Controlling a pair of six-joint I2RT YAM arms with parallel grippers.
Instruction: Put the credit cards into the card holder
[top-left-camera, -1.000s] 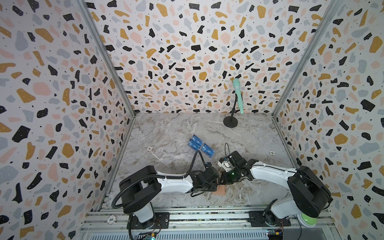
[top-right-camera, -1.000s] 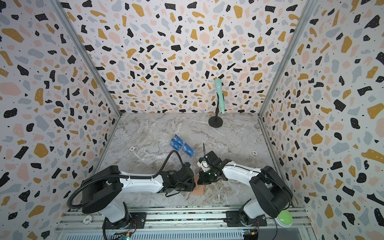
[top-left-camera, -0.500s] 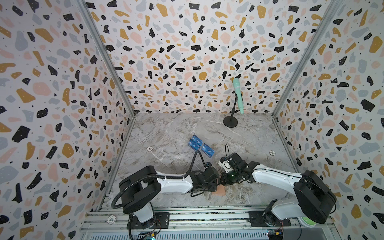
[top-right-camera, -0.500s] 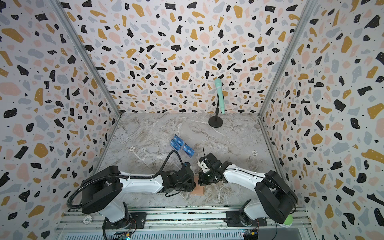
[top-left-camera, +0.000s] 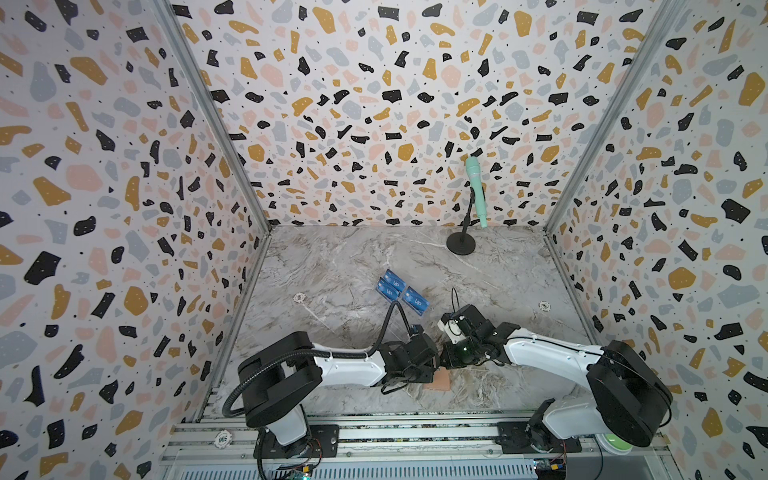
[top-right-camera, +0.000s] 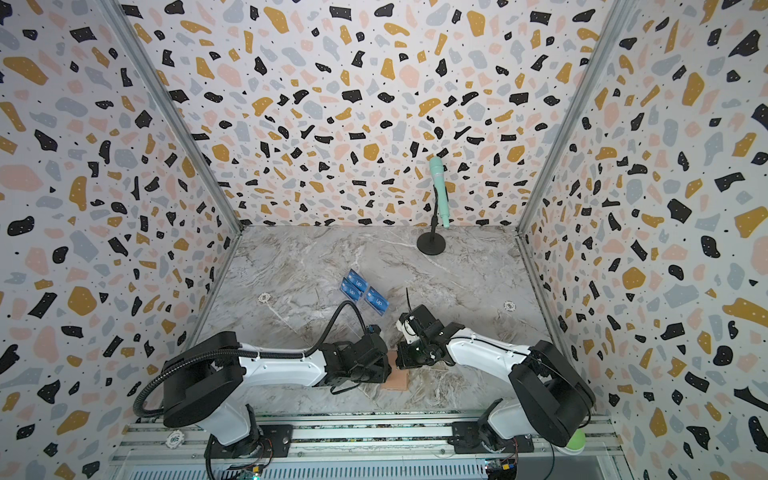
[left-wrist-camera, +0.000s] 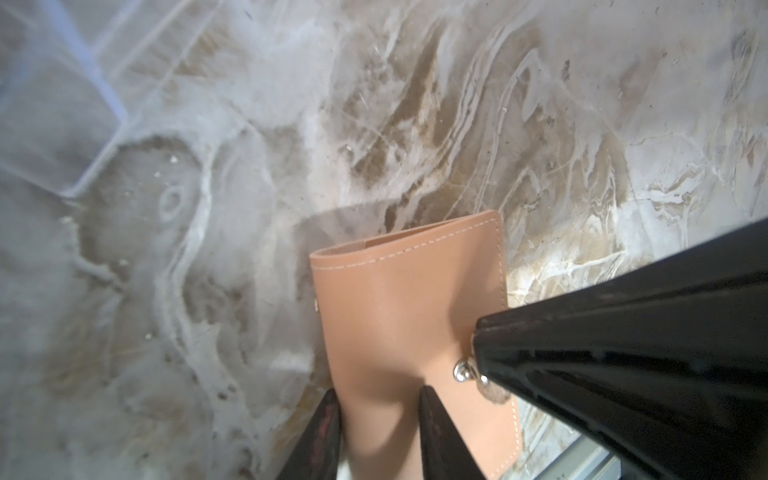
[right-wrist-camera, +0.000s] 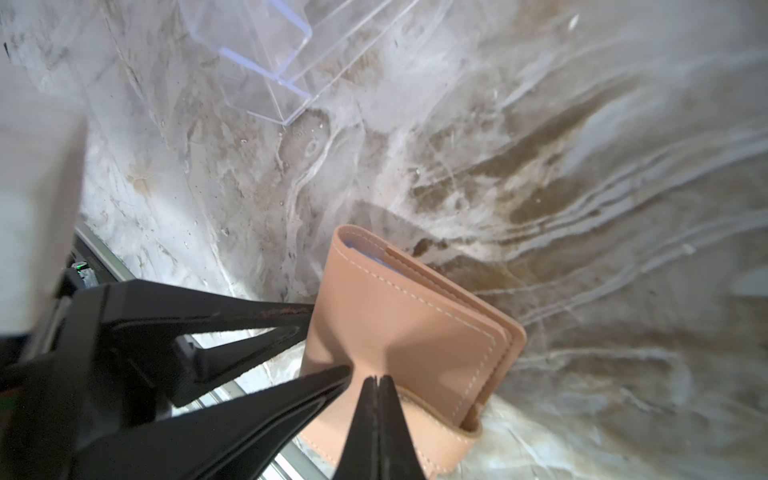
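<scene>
The closed right hand (right-wrist-camera: 376, 380) has slid a bit closer and now pokes the folded pink card holder (left-wrist-camera: 407, 299), which the left hand (left-wrist-camera: 379, 395) still pinches at the front of the desk (top-left-camera: 353, 257), so opening it seems next, while the blue credit cards (top-left-camera: 401, 291) wait farther back.

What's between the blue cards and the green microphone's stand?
Nothing but bare marble tabletop. No object sits between the blue VIP cards and the microphone stand. Both top views show that open stretch.
</scene>
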